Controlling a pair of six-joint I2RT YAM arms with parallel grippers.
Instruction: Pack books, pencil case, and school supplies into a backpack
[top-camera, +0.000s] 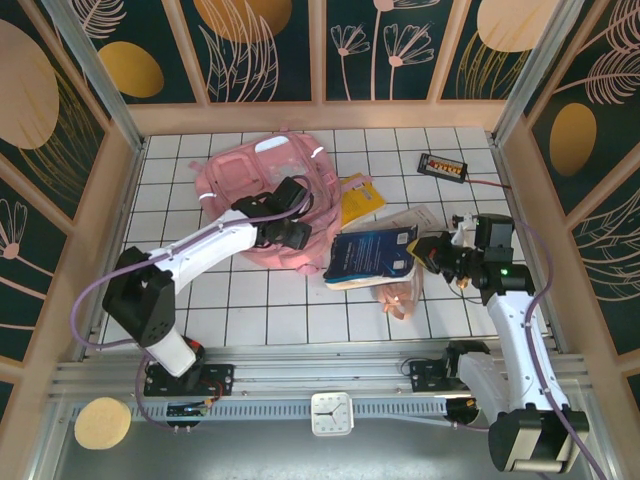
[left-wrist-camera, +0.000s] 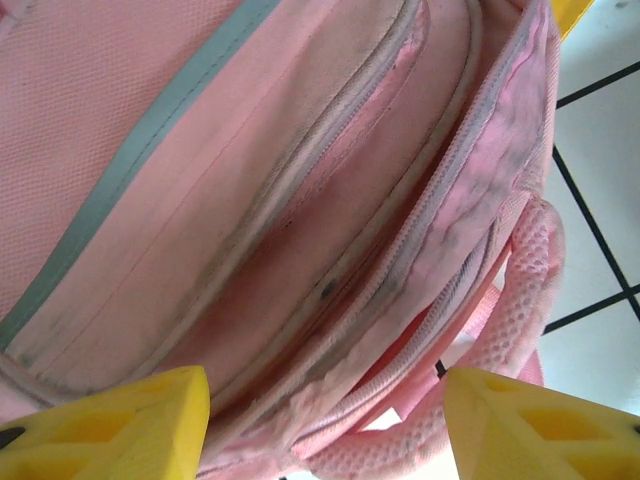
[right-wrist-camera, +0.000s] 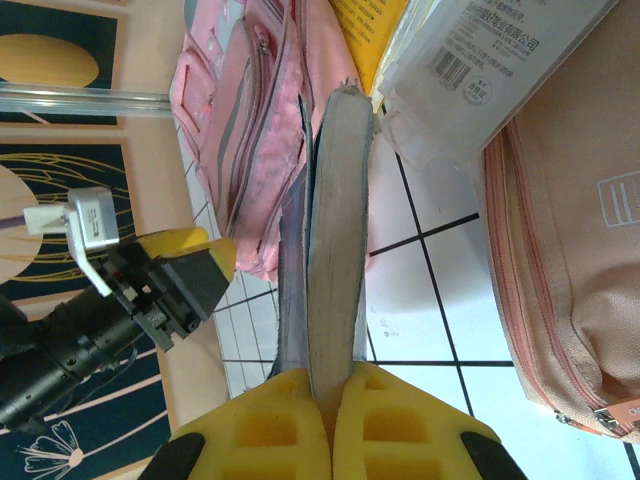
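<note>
The pink backpack lies at the back left, its zip opening and mesh strap close under my left wrist camera. My left gripper hangs open over the backpack's near edge, its yellow fingers wide apart and gripping nothing. My right gripper is shut on the navy book, held on edge and pointing toward the backpack. The yellow book and the clear school supplies packet lie behind it. The pale pencil case lies partly under the navy book.
A small black device with orange dots and a cable sits at the back right. Wooden walls enclose the tiled table on three sides. Bare tiles lie in front of the backpack and books.
</note>
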